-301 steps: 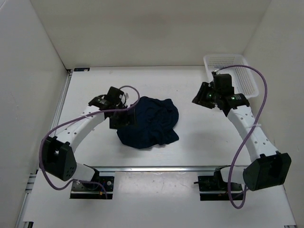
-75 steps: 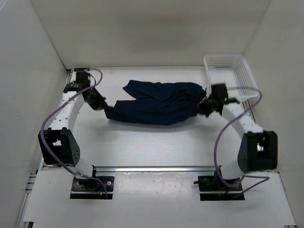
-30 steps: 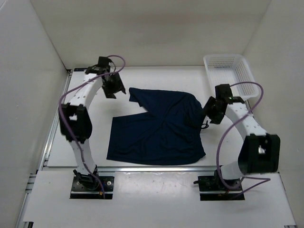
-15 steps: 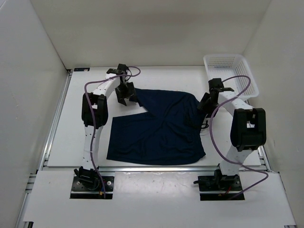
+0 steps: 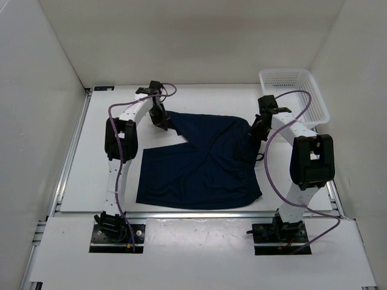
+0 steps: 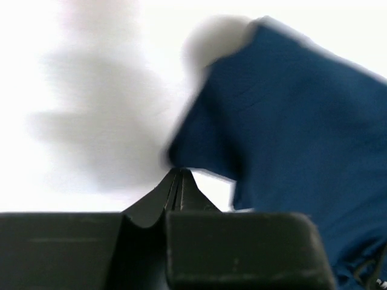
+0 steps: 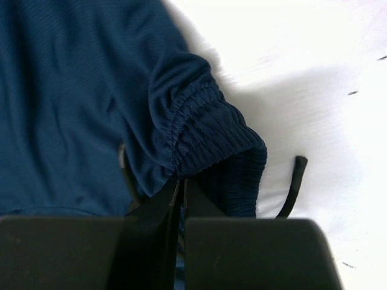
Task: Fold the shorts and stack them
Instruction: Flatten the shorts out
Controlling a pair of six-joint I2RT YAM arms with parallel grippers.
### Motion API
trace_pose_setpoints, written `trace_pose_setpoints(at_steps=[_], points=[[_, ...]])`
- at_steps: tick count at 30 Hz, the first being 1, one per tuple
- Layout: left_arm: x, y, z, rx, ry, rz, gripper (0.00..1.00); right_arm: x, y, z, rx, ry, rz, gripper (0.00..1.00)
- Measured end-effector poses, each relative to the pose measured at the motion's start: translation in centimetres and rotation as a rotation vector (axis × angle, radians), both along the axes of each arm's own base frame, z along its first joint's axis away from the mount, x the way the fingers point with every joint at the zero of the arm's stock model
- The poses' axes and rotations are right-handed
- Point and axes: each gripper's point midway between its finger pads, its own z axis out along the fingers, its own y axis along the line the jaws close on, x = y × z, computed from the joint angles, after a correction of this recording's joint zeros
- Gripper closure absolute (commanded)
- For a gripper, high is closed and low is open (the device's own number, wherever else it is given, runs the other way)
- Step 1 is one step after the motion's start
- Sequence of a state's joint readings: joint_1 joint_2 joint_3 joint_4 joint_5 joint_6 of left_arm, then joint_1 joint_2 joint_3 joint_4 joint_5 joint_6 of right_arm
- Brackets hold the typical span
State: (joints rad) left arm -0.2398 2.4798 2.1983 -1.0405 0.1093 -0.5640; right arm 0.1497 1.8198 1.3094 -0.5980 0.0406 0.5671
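The dark navy shorts point(image 5: 199, 163) lie spread flat on the white table, waistband to the right, legs to the left. My left gripper point(image 5: 162, 122) is at the far left leg corner. In the left wrist view its jaws point(image 6: 177, 173) are shut, pinching the tip of that hem corner point(image 6: 181, 151). My right gripper point(image 5: 253, 134) is at the far right waistband corner. In the right wrist view its jaws point(image 7: 180, 181) are shut on the bunched ribbed waistband point(image 7: 208, 130). A thin dark drawstring end point(image 7: 294, 181) curls on the table beside it.
A white mesh basket point(image 5: 293, 96) stands at the far right corner of the table. White walls close in the left, right and back. A metal rail point(image 5: 199, 212) runs along the near edge, just below the shorts' near hem.
Both grippers have gone from open to shut on the shorts' far corners. Over the last second the arms moved in and down onto the fabric. The shorts stay spread flat.
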Motion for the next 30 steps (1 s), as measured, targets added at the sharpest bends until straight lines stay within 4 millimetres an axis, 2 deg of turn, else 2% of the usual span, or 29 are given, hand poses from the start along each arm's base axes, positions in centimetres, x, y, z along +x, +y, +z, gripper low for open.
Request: trace_pose_setpoints(at_steps=[2,5,9,11,13,14,17,20,21,24,27,30], points=[[-1.0,1.3,0.3,0.02,0.007,0.036,0.9,-0.1,0.6,0.6,-0.006,-0.017,0.015,1.0],[-1.8,5.0,2.3,0.025,0.002,0.113,0.9,0.0,1.6,2.5,-0.002,-0.067,0.043,1.0],[-0.3,12.0,7.5,0.026,-0.12,0.234,0.9,1.1,3.1,6.1,0.015,-0.162,0.072,1.0],[-0.1,15.2,10.3,0.039,-0.183,0.281,0.9,1.6,3.5,7.6,0.024,-0.205,0.079,1.0],[-0.4,16.9,12.6,0.049,-0.235,0.302,0.9,1.8,3.5,8.2,0.026,-0.224,0.079,1.0],[-0.6,17.1,13.4,0.051,-0.253,0.299,0.9,1.8,3.5,8.3,0.024,-0.225,0.078,1.0],[-0.8,15.4,14.1,0.043,-0.268,0.246,0.89,1.8,3.3,8.1,0.015,-0.219,0.072,1.0],[-0.6,11.0,12.2,0.022,-0.227,0.137,0.67,1.8,3.2,8.1,0.008,-0.22,0.068,1.0],[-0.3,9.0,11.3,0.01,-0.208,0.093,0.49,1.8,3.1,8.0,0.005,-0.219,0.067,1.0],[0.1,4.3,7.8,-0.008,-0.15,-0.009,0.33,1.6,3.0,7.8,-0.001,-0.212,0.064,1.0],[-0.6,0.6,4.4,-0.022,-0.08,-0.076,0.3,1.5,2.9,7.6,-0.007,-0.205,0.063,1.0],[-1.3,-0.8,1.8,-0.016,-0.019,-0.096,0.3,1.4,2.8,7.4,-0.011,-0.2,0.061,1.0]])
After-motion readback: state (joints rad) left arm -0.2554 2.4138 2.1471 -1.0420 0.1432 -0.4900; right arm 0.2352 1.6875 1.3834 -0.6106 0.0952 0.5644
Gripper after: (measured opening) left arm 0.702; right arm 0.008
